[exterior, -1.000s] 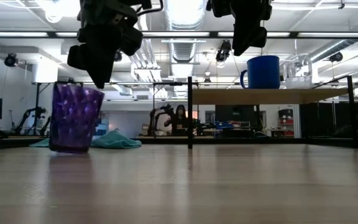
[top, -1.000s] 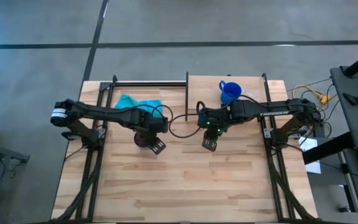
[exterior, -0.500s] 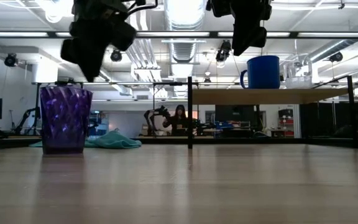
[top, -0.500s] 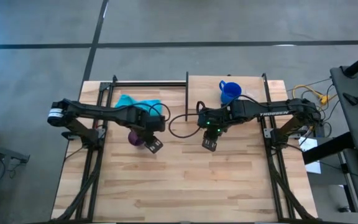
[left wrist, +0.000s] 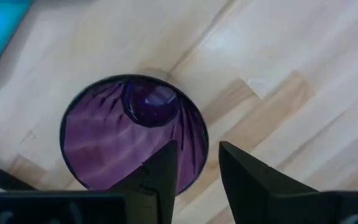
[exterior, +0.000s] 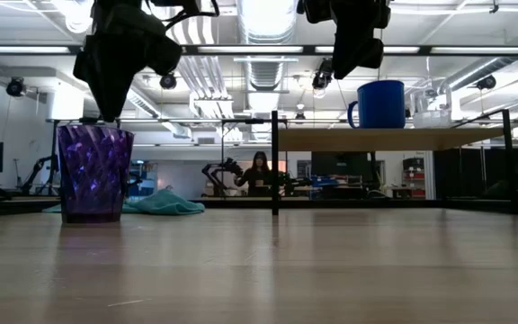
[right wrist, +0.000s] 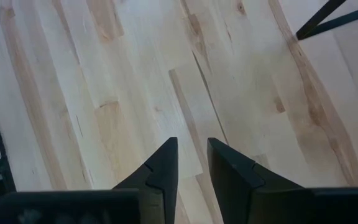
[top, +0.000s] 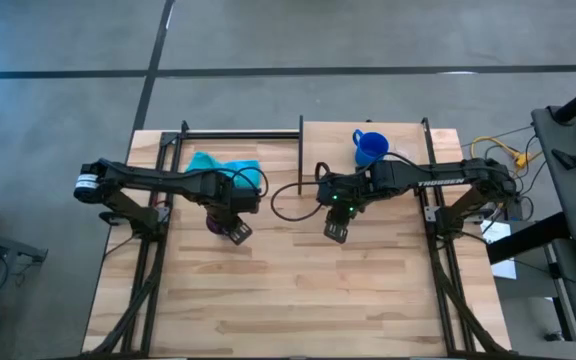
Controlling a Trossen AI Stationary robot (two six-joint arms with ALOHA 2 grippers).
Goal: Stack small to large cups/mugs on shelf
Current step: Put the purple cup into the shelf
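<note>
Left tool (left wrist: 191,165) straddles purple tumbler (left wrist: 132,134) rim — open tabletop (top: 298,290) alongside.

Dark jointed arms, black cables, green light

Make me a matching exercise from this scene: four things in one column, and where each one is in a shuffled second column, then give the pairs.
Things:
1. purple tumbler
2. blue mug
3. teal cloth
4. right gripper

Places:
A. on the shelf
B. hanging over bare tabletop, holding nothing
C. crumpled on the table behind the tumbler
D. upright on the table under the left gripper

Pairs: 1-D, 2-A, 3-C, 4-B
</note>
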